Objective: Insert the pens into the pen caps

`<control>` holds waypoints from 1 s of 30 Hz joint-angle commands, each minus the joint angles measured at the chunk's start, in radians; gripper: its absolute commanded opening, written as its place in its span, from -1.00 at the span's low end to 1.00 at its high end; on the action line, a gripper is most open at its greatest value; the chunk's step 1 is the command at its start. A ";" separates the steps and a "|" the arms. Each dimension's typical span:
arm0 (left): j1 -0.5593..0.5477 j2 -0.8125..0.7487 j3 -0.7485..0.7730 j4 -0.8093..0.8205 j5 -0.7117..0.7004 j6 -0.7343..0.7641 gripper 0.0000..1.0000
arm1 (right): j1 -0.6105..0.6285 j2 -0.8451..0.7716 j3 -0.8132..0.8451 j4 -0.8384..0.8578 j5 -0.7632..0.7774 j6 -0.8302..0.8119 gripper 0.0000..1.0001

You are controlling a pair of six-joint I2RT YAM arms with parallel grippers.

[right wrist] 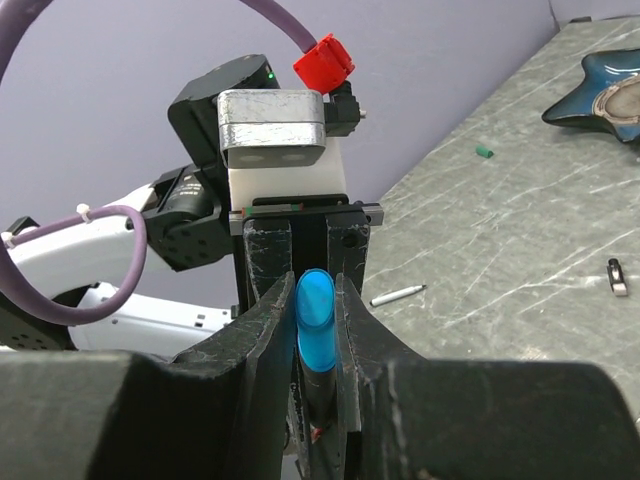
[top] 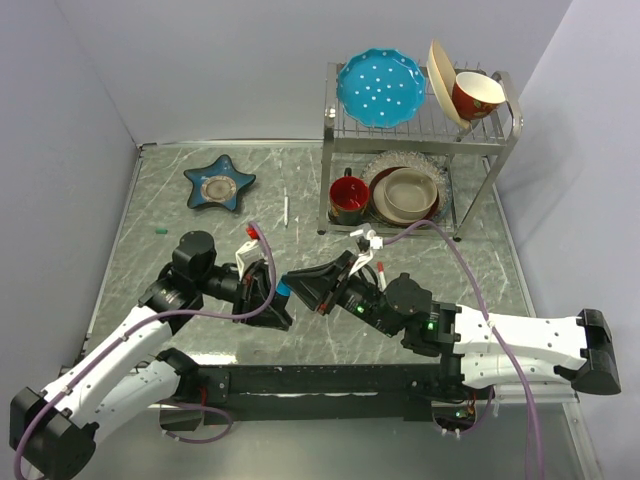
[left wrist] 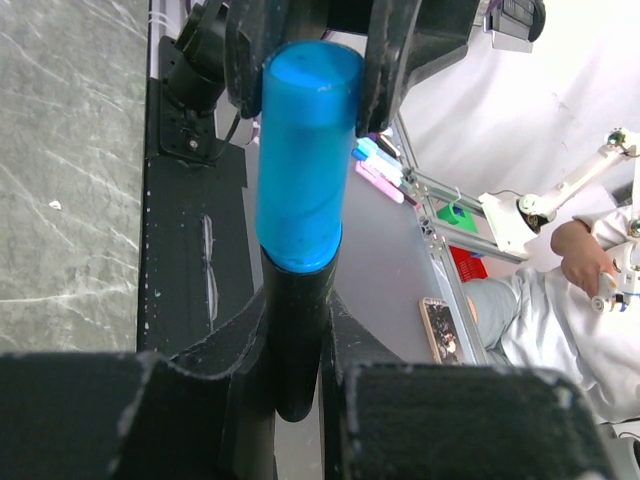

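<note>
- Grippers of two white-and-black robot arms meet tip to tip over the near middle of a grey marbled table.
- Between them is a thick black marker with a bright blue end, held up off the table surface.
- The left gripper is closed tightly on the marker's black barrel, one padded finger pressing on each side.
- From the left wrist view, the blue section sticks out beyond those fingers and reaches into the other arm's claw.
- The right gripper is also closed to a narrow slot around the marker. The rounded blue end shows between its fingers, with black barrel below it.
- Whether the blue section is a separate cap or part of the marker cannot be told.
- A thin white pen lies alone on the table, farther back, well apart from both arms.
- A tiny teal cap lies near the table's left edge.
- A blue star-shaped dish sits at the back left.
- A metal dish rack holding plates and bowls stands at the back right.
</note>
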 commanded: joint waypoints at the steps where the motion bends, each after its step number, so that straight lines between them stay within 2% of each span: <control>1: 0.074 0.041 0.137 0.159 -0.318 -0.014 -0.99 | 0.166 0.156 -0.065 -0.345 -0.640 0.073 -1.00; 4: 0.080 0.043 0.135 0.178 -0.324 -0.031 -0.98 | 0.178 0.193 -0.042 -0.353 -0.677 0.059 -1.00; 11: 0.084 0.036 0.190 0.032 -0.297 0.107 -0.98 | 0.186 0.181 -0.054 -0.414 -0.749 0.014 -1.00; 13: 0.086 0.026 0.186 -0.002 -0.307 0.107 -0.98 | 0.188 0.185 -0.048 -0.449 -0.755 0.014 -1.00; 17: 0.118 -0.005 0.143 0.047 -0.315 0.090 -0.98 | 0.191 0.150 -0.074 -0.424 -0.798 0.031 -1.00; 22: 0.121 0.003 0.132 0.033 -0.331 0.113 -0.98 | 0.198 0.118 -0.083 -0.440 -0.847 0.034 -1.00; 25: 0.121 0.019 0.155 -0.042 -0.323 0.163 -0.98 | 0.201 0.103 -0.084 -0.466 -0.864 0.030 -1.00; 27: 0.121 0.013 0.143 -0.017 -0.314 0.158 -0.98 | 0.203 0.095 -0.074 -0.479 -0.876 0.022 -1.00; 30: 0.121 0.012 0.156 -0.029 -0.340 0.160 -0.98 | 0.201 0.093 -0.066 -0.443 -0.959 0.042 -1.00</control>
